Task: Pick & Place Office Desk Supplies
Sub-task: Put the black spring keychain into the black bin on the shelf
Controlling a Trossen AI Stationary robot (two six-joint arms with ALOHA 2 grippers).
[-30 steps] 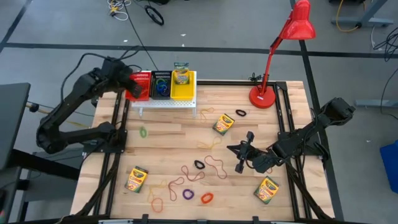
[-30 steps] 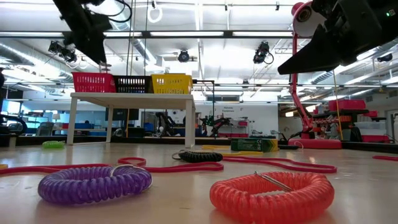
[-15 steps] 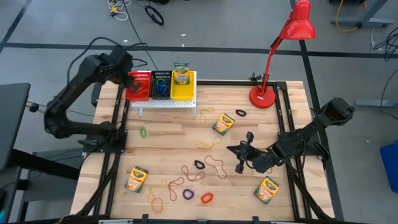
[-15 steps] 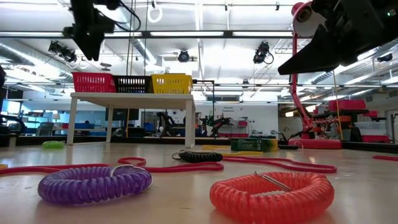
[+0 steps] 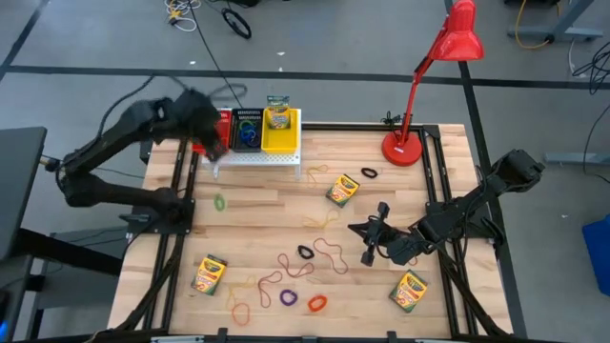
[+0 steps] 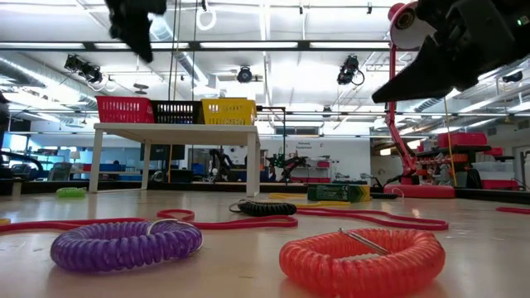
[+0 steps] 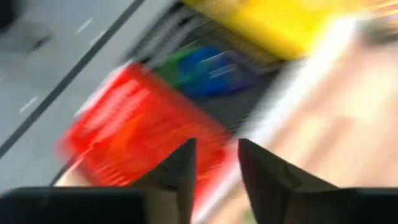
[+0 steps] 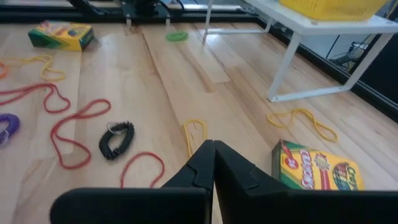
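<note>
Three yellow-and-green crayon boxes lie flat on the table (image 5: 342, 190) (image 5: 209, 274) (image 5: 409, 291), and another stands in the yellow basket (image 5: 277, 114). Reddish rubber bands (image 5: 329, 253) and coil loops lie mid-table: black (image 5: 305, 252), purple (image 5: 288, 298), orange (image 5: 317, 303) and green (image 5: 220, 202). My left gripper (image 7: 214, 168) hovers open above the red basket (image 7: 130, 134) on the white stand, holding nothing. My right gripper (image 8: 213, 155) is shut and empty, raised above the table right of the black loop (image 8: 117, 138).
The white stand (image 5: 253, 155) at the far edge carries red, black and yellow baskets; the black basket holds blue loops (image 5: 248, 129). A tall red lamp (image 5: 419, 86) stands at the far right corner. Yellow rubber bands (image 8: 194, 134) lie near the crayon box (image 8: 317, 165).
My left arm has swung over the stand's left end: the gripper rose and shifted toward the table's right above the red basket, and its wrist view is smeared by motion. The right arm and the supplies have stayed put.
</note>
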